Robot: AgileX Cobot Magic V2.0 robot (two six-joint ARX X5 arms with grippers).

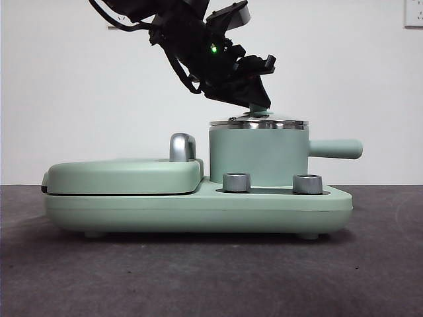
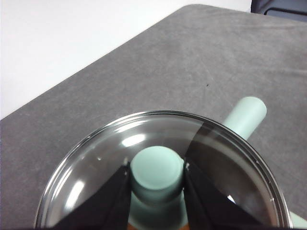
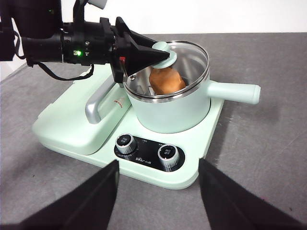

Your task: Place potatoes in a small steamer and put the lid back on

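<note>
Where griddle cover (image 1: 122, 175) flanks steamer (image 1: 258, 155): lidded, left end effector (image 2: 157, 184) on knob (image 2: 157, 171)

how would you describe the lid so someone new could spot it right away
Find the mint-green cooker on the grey table; a round pot with a straight side handle stands at one end. The lid lies on the pot's steel rim, with the left gripper shut on its knob. It is clear glass, unlike the flat opaque griddle cover beside it.
</note>
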